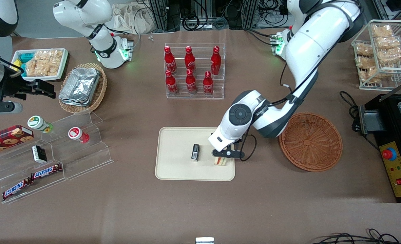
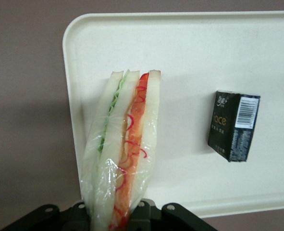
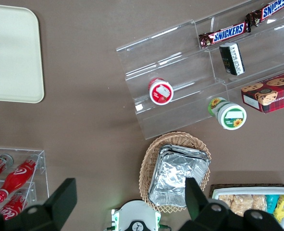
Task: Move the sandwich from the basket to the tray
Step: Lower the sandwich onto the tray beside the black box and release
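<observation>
Sandwich (image 2: 125, 144) hangs gripped in the claw (image 1: 225, 156) over the tray (image 1: 173, 166). A black box (image 1: 195, 152) lies beside it, toward nine o'clock in the front view.

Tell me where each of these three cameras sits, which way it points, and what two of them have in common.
Front view: high, facing the robots, looking down on the table; both arms show, the gripper holding the sandwich over the tray, beside the basket.
Left wrist view: on the working arm, looking down past the gripper at the sandwich, tray and black box.
Right wrist view: on the parked arm, facing the acrylic shelf; its own fingers show.
All three share the tray.
</observation>
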